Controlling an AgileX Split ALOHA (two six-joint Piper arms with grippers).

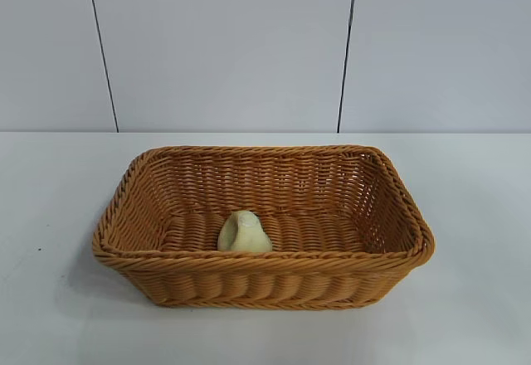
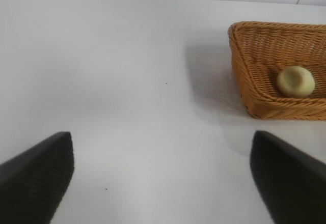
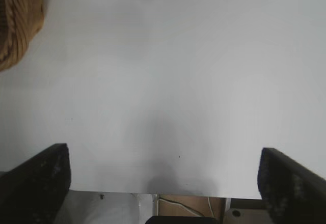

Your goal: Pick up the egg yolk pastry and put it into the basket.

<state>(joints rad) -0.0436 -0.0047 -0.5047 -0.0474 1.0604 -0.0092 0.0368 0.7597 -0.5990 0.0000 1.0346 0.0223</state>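
Pastry (image 1: 244, 233) sits in basket (image 1: 274, 278), seemingly tipped sideways. Left gripper (image 2: 163, 175) and right gripper (image 3: 163, 180) spread wide over table (image 2: 112, 81).

From where I stand, nothing here can be read: no words, labels, brand marks, numbers or signs show in any of the three views. The woven basket (image 1: 264, 216) carries no tag or print, the egg yolk pastry (image 1: 245, 233) inside it is plain and unmarked, and the white counter (image 1: 481, 216) is blank. The pale wall panels (image 1: 224, 50) behind bear no lettering either.
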